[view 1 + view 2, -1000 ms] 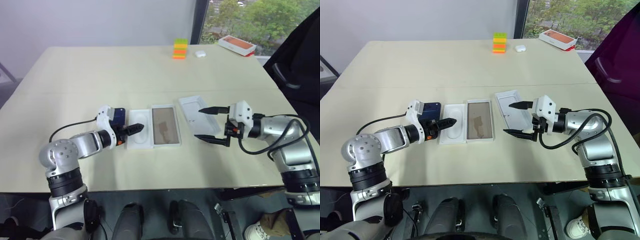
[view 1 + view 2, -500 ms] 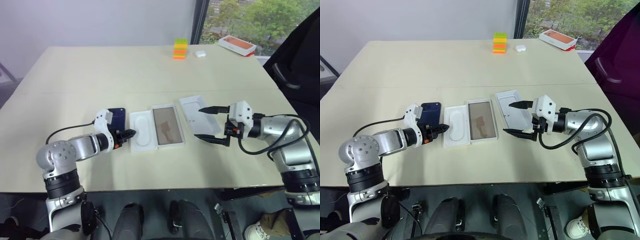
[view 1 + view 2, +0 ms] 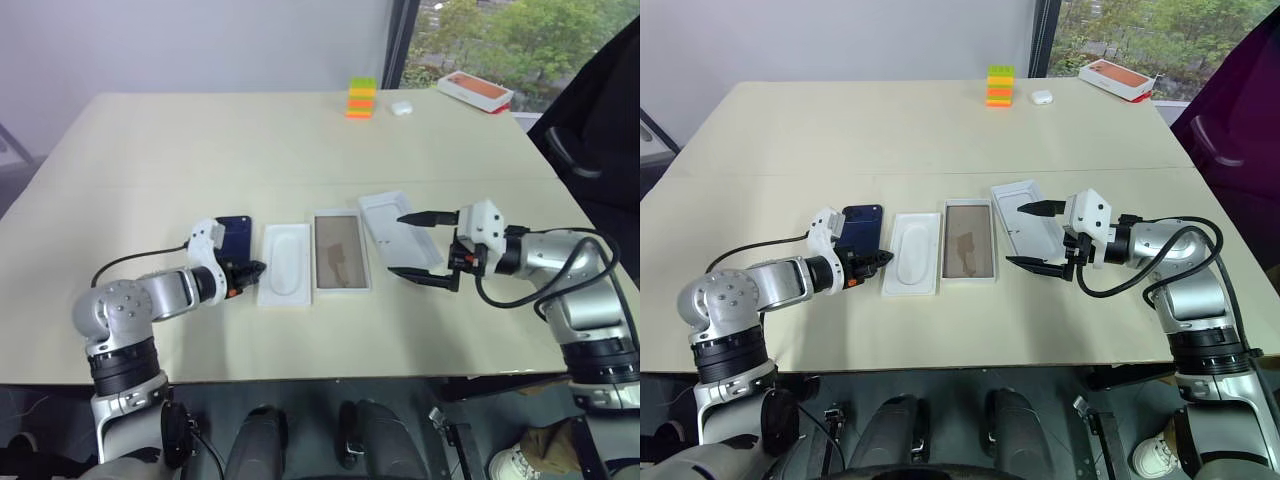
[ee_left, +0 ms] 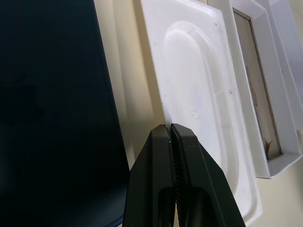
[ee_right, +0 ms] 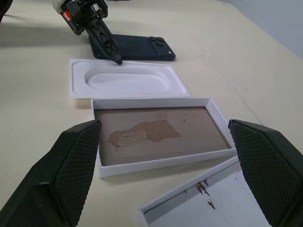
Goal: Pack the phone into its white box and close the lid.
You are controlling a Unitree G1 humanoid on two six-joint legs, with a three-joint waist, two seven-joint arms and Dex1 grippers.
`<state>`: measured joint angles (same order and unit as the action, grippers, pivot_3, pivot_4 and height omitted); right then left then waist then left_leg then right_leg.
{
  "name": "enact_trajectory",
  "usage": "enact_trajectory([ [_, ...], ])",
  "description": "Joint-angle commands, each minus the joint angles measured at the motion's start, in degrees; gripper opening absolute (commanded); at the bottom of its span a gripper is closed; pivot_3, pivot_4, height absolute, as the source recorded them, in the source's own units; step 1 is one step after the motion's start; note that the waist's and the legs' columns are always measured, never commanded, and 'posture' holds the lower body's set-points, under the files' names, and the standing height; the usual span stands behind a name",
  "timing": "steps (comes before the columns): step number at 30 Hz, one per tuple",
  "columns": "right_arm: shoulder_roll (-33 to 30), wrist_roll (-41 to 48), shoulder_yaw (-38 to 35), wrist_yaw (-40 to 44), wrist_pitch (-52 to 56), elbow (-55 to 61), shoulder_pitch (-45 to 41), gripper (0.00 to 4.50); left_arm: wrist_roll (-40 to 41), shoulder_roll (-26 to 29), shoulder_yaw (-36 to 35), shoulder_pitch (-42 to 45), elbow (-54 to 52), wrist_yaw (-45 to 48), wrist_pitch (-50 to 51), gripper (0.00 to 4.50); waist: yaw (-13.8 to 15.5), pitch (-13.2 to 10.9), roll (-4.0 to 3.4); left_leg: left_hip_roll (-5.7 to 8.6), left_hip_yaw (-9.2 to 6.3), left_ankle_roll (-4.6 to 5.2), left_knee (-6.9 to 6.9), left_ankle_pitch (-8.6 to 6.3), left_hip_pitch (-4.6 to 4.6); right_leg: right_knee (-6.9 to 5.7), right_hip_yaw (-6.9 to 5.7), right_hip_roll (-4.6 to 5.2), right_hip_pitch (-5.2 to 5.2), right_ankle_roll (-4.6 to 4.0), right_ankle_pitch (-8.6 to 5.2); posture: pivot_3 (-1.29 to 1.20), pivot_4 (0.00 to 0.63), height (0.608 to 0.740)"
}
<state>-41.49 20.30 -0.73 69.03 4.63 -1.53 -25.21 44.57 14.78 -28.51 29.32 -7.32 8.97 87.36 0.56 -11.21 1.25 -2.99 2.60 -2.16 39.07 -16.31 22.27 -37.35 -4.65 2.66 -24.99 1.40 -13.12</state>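
Four flat things lie in a row across the worktop (image 3: 200,140), nearer its front edge than its back: the phone (image 3: 233,233) leftmost, then the insert (image 3: 283,265), the white box (image 3: 340,251), and the lid (image 3: 395,228) rightmost, seemingly just apart. Near the back right corner sit a block stack (image 3: 360,98), a small case (image 3: 401,106) and another box (image 3: 474,90).

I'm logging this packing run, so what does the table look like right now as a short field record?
phone: flat on the table, left of the white insert
white insert: out of the box, between phone and white box
white box: open, brownish inside, no phone in it
lid: lying inside-up, right of the box
left hand: shut, tips at the insert's edge, gripping it
right hand: open, over the lid's near end
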Motion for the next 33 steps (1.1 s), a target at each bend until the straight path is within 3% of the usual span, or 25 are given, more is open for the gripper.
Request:
enact_trajectory([
  [1,-0.23,0.77,-0.82,0.16,-0.14,1.14,-0.04,4.5,2.66,-0.64,-5.57,2.71,-0.95,0.38,1.04,0.03,0.01,-0.01,0.02,0.0,-0.01,0.0,0.0,0.0,0.01,0.0,0.0,0.0,0.0,0.03,-0.02,0.0,0.15,0.74],
  [11,2.98,1.67,4.27,-2.98,9.48,9.78,1.42,4.5,3.69,-2.25,-9.99,5.4,-1.37,0.16,1.85,0.03,0.0,-0.02,0.03,0.0,-0.06,0.0,0.0,0.0,0.02,0.01,0.0,0.01,0.0,0.06,-0.03,0.0,0.15,0.74],
  [15,4.6,-3.18,9.77,-4.79,8.24,12.95,2.1,4.5,3.64,-1.04,-11.32,6.33,-0.61,0.47,3.33,0.03,-0.06,-0.02,0.04,0.01,-0.04,-0.02,0.0,0.01,0.03,0.01,-0.01,0.03,0.0,0.07,-0.04,0.0,0.15,0.74],
  [23,7.75,-6.97,14.66,-7.92,13.48,9.9,-2.16,4.5,3.54,4.34,-12.55,7.8,3.29,2.77,3.64,0.03,-0.14,-0.03,0.04,0.03,-0.03,-0.03,-0.01,0.01,0.04,0.02,-0.06,0.06,-0.01,0.02,-0.01,0.0,0.15,0.74],
  [29,8.93,-13.31,20.98,-8.5,13.11,7.67,-3.0,4.5,3.3,2.47,-11.59,7.35,1.64,2.53,3.9,0.03,0.09,-0.02,0.08,0.03,-0.08,-0.04,-0.01,0.02,0.08,0.05,-0.06,0.07,-0.01,-0.01,0.01,0.0,0.15,0.74],
  [32,8.29,-16.49,22.54,-9.49,12.05,5.47,-2.81,3.79,3.2,1.99,-11.97,7.49,1.33,2.33,4.02,0.0,0.0,-0.02,0.09,0.04,-0.06,-0.04,0.0,0.02,0.09,0.06,-0.05,0.1,-0.01,-0.02,0.01,0.0,0.15,0.74],
  [33,8.03,-17.68,23.05,-9.8,11.68,4.55,-2.71,3.35,3.18,1.78,-12.15,7.55,1.25,2.2,4.05,0.0,-0.03,-0.02,0.09,0.04,-0.06,-0.04,0.0,0.02,0.09,0.06,-0.05,0.1,-0.01,-0.02,0.01,0.0,0.15,0.74],
])
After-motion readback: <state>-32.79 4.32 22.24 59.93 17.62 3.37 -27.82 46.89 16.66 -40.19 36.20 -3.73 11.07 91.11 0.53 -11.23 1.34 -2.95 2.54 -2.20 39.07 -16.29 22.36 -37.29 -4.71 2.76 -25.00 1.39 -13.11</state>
